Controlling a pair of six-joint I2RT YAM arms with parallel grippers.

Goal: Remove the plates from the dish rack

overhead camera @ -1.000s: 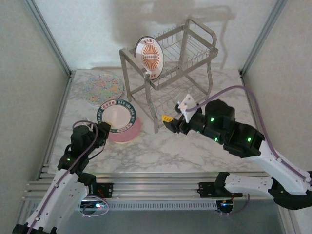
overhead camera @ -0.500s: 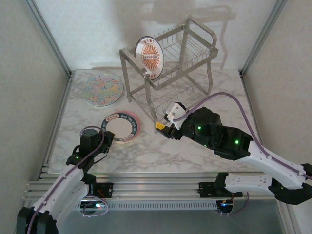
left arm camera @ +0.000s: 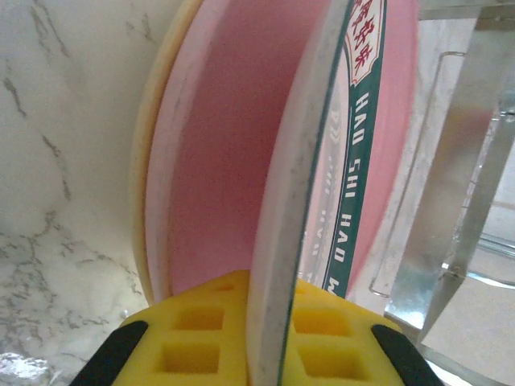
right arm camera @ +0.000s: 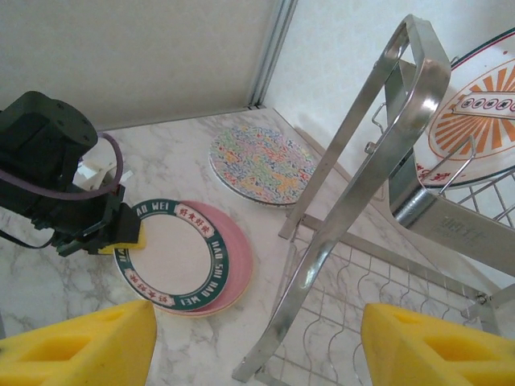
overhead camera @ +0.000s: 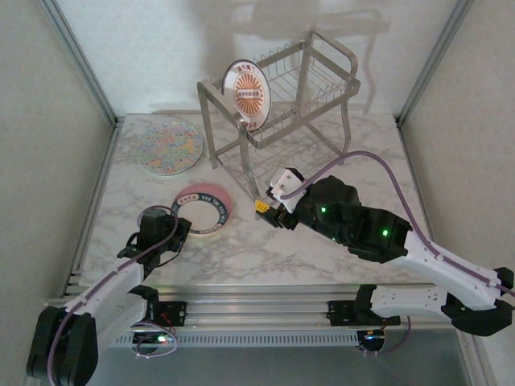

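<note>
Left end effector (left arm camera: 269,338) was clamped on the near-left rim of the white round ceramic plate with green lettered rim (overhead camera: 203,211), one yellow pad on each face. Over the last second that plate went from tilted up over the plain pink round plate (overhead camera: 224,195) to lower over it but still tilted, slightly off-centre, with a pink crescent showing on the far right. Plate was nearly down but not let go, so release looked like the next step.

Right end effector (overhead camera: 272,197) had its pads well apart with nothing between them. It had shifted left and toward the near edge along the front leg of the two-tier silver wire dish rack (overhead camera: 348,121), probably lining up for the next pick.

One small white plate with orange medallion (overhead camera: 248,92) stood upright in the upper tier's left end. Lower tier looked bare. So probably one plate left to unload.

Multicolour-speckled large round plate (overhead camera: 167,147) lay flat at far left, apart from the stack.

White marble-pattern bench (overhead camera: 265,249): smooth, flat, room left in front of the rack. Plain pale walls (overhead camera: 145,48) with aluminium corner posts enclosed it on three sides.
</note>
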